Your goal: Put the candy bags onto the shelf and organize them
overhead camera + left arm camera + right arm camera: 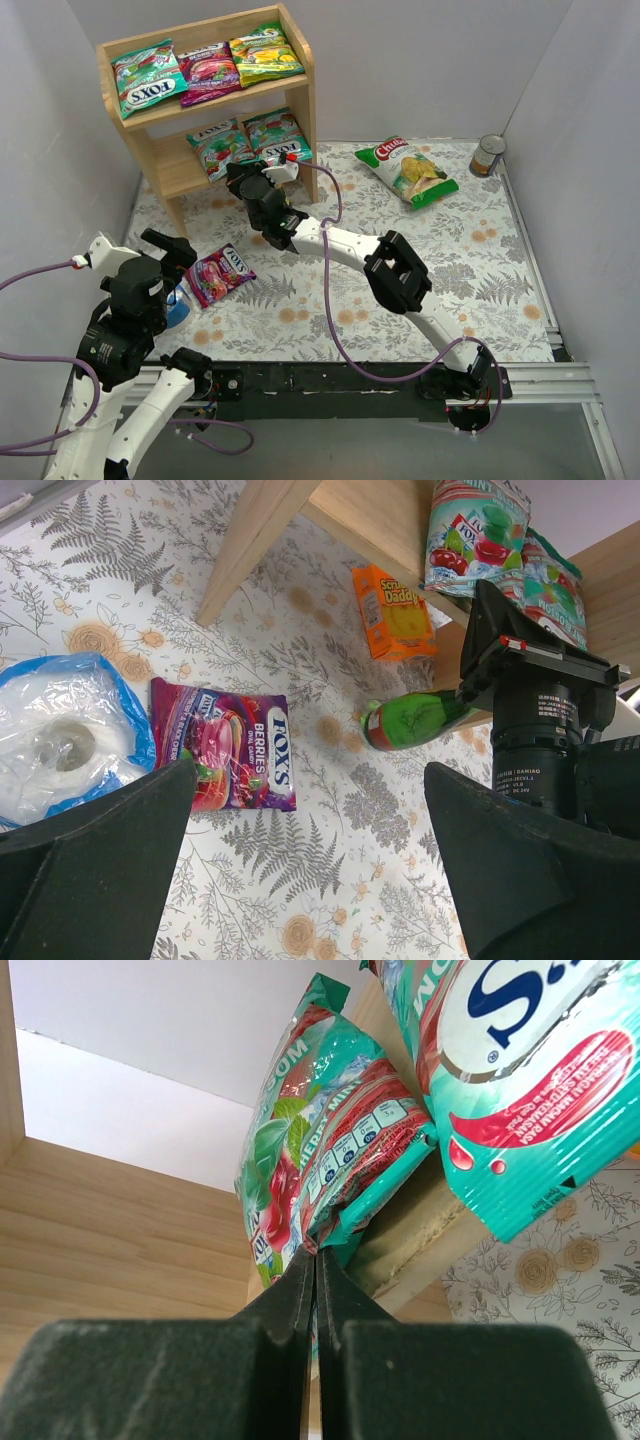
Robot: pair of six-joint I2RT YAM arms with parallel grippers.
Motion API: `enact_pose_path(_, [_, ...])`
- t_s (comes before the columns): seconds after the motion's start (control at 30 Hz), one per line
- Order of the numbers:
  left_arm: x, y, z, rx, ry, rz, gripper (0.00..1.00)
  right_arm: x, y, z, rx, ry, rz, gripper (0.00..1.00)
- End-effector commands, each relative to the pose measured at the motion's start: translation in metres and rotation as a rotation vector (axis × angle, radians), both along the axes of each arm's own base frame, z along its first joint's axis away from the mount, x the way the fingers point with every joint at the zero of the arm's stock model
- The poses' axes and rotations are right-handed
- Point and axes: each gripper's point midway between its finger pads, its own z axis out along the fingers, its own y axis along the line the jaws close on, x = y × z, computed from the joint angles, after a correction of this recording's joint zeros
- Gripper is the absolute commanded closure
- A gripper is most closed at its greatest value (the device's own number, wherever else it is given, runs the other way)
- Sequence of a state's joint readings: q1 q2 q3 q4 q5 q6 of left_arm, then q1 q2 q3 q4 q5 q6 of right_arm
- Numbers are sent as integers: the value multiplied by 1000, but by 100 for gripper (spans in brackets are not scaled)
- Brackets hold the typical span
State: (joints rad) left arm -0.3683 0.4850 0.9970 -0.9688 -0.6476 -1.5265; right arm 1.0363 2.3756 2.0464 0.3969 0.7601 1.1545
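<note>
The wooden shelf point(300, 90) holds three candy bags on its top tier: teal point(148, 78), magenta point(208, 70) and yellow-green point(265, 52). Two teal-green bags point(222, 148) point(278, 134) lean on the lower tier. A magenta-purple bag point(222, 274) lies flat on the table, also in the left wrist view point(235, 755). My right gripper point(247, 183) is at the lower tier, its jaws pressed together on the bottom edge of a teal-green bag point(310, 1150). My left gripper point(310, 770) is open and empty above the table, just left of the magenta bag.
A white-and-green chip bag point(408, 168) and a tin can point(488, 155) lie at the back right. A blue-and-clear plastic bag point(60, 730) lies left of the magenta bag. An orange sponge pack point(392, 610) and a green object point(415, 720) lie by the shelf's foot.
</note>
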Motion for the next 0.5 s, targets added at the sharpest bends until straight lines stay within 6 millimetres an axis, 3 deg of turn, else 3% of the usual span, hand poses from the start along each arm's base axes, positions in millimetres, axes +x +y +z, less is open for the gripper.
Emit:
enact_pose_path(0.0, [-3, 6, 6, 4, -12, 28, 2, 0, -6, 19, 42, -9, -52, 99])
enact_pose_path(0.1, [-3, 6, 6, 7, -9, 29, 2, 1, -5, 24, 38, -39, -56, 91])
enact_pose_path(0.17, [-3, 7, 5, 8, -5, 31, 2, 1, -4, 34, 44, -77, -47, 77])
enact_pose_path(0.27, [-3, 6, 5, 8, -8, 31, 2, -3, -6, 45, 39, -116, -30, 66])
enact_pose_path(0.47, [0, 5, 5, 8, -9, 29, 2, -20, -19, 46, 12, -161, 20, 49])
